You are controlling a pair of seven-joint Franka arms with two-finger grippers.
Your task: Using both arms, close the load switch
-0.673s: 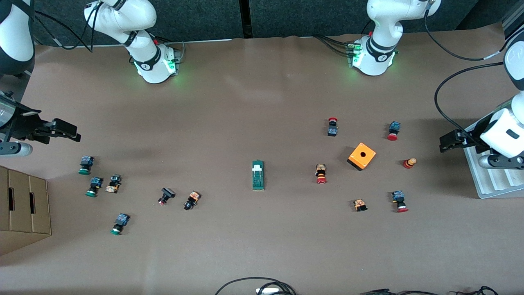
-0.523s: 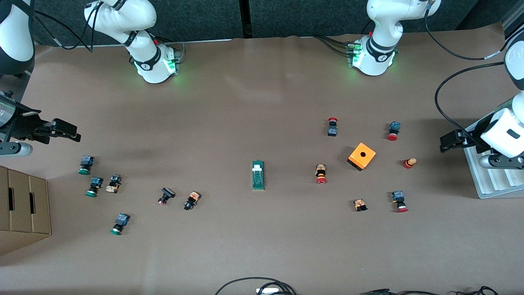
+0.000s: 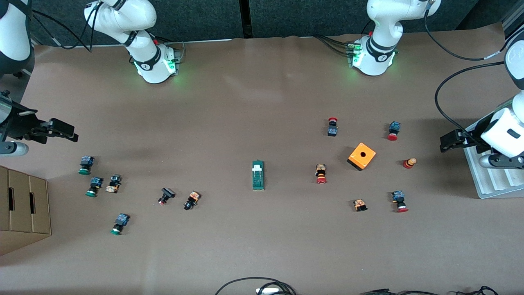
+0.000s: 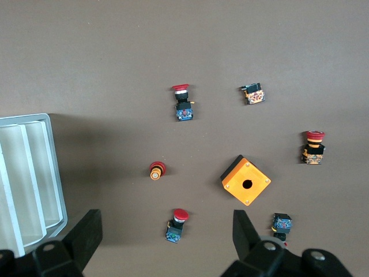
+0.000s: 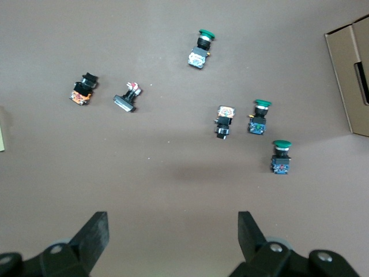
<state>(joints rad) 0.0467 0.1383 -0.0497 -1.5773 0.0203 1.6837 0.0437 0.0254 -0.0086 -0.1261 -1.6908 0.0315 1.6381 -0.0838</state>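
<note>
The load switch (image 3: 258,175), a narrow green block with a white sliding piece, lies flat near the middle of the table, and no gripper touches it. My left gripper (image 3: 447,141) hangs open in the air at the left arm's end of the table, beside a grey tray. In the left wrist view the left gripper (image 4: 166,224) holds nothing, and a red-capped push-button (image 4: 177,224) lies on the table below it. My right gripper (image 3: 65,131) hangs open over the right arm's end. In the right wrist view the right gripper (image 5: 171,225) shows only bare table between its fingers.
An orange cube with a hole (image 3: 362,156) and several red-capped push-buttons lie toward the left arm's end. Several green-capped and black push-buttons lie toward the right arm's end. There a cardboard box (image 3: 24,205) stands at the table's edge. The grey ribbed tray (image 3: 491,180) lies under the left arm.
The right gripper has drifted slightly toward the right arm's end of the table. The left arm and the load switch have not visibly moved.
</note>
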